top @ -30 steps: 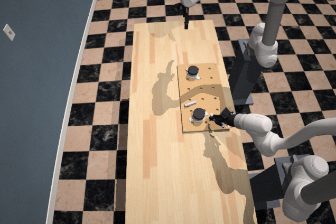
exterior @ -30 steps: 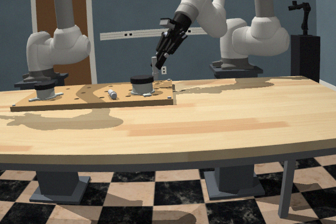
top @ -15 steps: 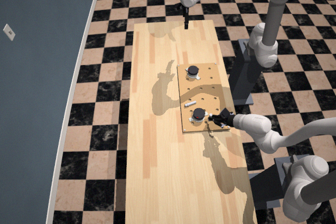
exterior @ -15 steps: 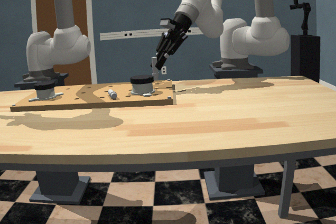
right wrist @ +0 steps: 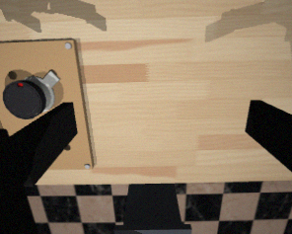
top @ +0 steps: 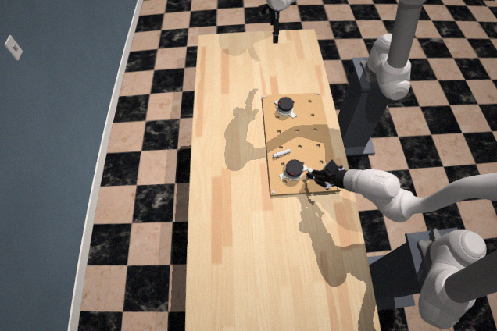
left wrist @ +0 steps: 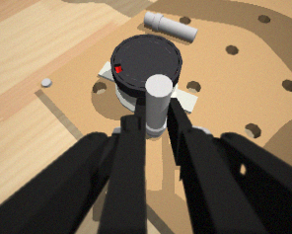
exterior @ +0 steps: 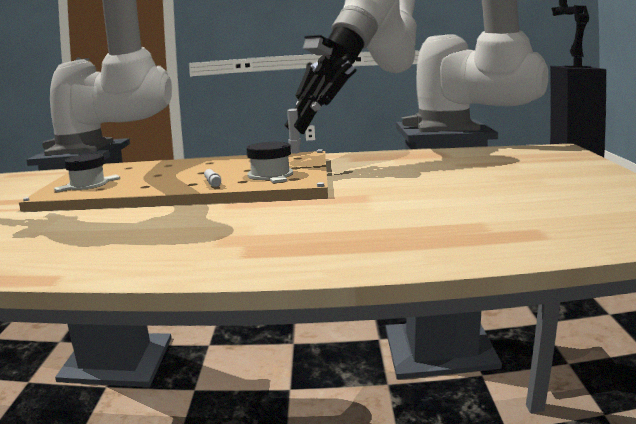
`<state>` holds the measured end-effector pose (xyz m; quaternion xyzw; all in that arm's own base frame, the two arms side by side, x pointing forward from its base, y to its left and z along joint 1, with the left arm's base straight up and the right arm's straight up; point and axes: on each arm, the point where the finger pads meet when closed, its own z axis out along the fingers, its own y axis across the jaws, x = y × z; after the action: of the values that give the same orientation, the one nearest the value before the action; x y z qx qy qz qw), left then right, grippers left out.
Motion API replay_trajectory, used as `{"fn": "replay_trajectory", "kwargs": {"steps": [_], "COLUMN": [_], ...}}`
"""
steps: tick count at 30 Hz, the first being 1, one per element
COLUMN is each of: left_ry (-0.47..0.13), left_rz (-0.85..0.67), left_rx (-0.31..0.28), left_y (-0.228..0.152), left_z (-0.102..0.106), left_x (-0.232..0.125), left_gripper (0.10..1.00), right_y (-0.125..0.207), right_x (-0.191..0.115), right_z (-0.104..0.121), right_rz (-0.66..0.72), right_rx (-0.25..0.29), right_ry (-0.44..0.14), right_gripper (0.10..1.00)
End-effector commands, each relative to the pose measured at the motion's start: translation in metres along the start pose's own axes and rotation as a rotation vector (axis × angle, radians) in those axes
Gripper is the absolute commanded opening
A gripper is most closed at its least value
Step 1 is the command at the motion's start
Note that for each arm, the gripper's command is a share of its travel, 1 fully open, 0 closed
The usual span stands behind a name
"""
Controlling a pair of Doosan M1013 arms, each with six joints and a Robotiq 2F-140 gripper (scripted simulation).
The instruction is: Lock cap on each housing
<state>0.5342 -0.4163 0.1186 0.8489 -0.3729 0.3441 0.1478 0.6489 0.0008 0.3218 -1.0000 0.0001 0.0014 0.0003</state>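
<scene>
The near housing (exterior: 269,168) stands upright with a black cap (top: 294,167) (exterior: 268,150) (left wrist: 145,60) on it; the cap's red mark (top: 291,173) (left wrist: 118,69) faces the near side. The far housing (exterior: 85,178) (right wrist: 50,98) also stands upright under its black cap (top: 285,103) (exterior: 84,161) (right wrist: 24,100), with a red mark (right wrist: 20,84). My left gripper (top: 309,175) (left wrist: 156,112) is shut on an upright grey pin (exterior: 292,123) (left wrist: 159,95) beside the near housing; the pin's foot is partly hidden. My right gripper (top: 275,40) (right wrist: 161,117) is open and empty above the table's far end.
Both housings stand on a drilled wooden board (top: 297,118) (exterior: 287,193) (left wrist: 212,65) (right wrist: 44,53) with small corner studs. A second grey pin (top: 280,153) (exterior: 212,177) (left wrist: 173,28) lies between the housings, closer to the near one. The left arm reaches in over the board's edge.
</scene>
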Motion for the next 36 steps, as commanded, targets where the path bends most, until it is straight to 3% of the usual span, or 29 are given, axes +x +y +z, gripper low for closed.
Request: {"fn": "replay_trajectory", "kwargs": {"steps": [1, 36], "left_ry": [0.010, 0.018], "left_rz": [0.000, -0.005], "left_rx": [0.004, 0.010], "left_y": [-0.0028, -0.0080], "left_z": [0.0018, 0.0047], "left_x": [0.0012, 0.0039], "left_gripper": [0.099, 0.099], "right_y": [-0.0001, -0.0001], "right_x": [0.0002, 0.0002], "right_z": [-0.0007, -0.0007], "right_rz": [0.000, 0.000], "right_rx": [0.000, 0.000], "right_ry": [0.001, 0.001], "right_gripper": [1.000, 1.000]}}
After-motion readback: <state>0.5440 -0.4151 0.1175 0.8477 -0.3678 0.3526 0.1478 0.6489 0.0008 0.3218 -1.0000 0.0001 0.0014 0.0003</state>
